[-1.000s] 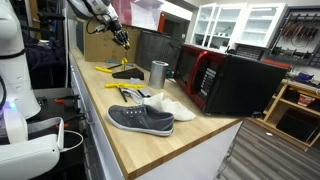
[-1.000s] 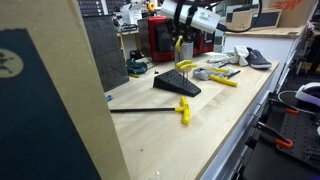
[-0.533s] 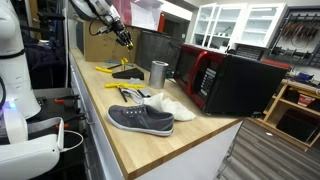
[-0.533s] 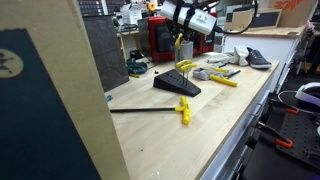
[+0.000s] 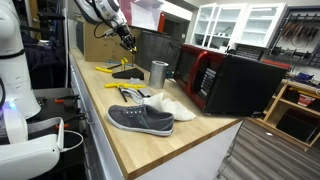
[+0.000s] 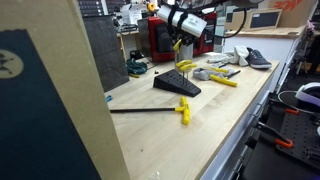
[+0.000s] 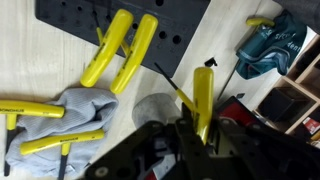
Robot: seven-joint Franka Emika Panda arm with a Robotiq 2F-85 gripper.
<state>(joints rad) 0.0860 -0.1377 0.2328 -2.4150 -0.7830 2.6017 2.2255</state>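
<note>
My gripper (image 7: 200, 138) is shut on a yellow-handled tool (image 7: 203, 100) whose thin black shaft angles down. It hangs in the air over the wooden bench in both exterior views, gripper (image 5: 127, 41) and gripper (image 6: 178, 44). Below it in the wrist view lie a black tool rack (image 7: 70, 15) with two yellow handles (image 7: 125, 50) across it, a metal cup (image 7: 155, 110) and a grey cloth (image 7: 60, 118) with more yellow-handled tools on it. The rack (image 6: 177, 86) sits just under the gripper.
A grey shoe (image 5: 140, 119) and a white cloth (image 5: 170, 105) lie nearer the bench front, and a red-and-black microwave (image 5: 228, 80) stands at the bench's edge. A teal object (image 7: 265, 48) lies near the rack. A long yellow-handled key (image 6: 150, 109) rests on the bench.
The gripper has drifted slightly down and further along the bench with the yellow tool still in it. Nothing on the bench has moved.
</note>
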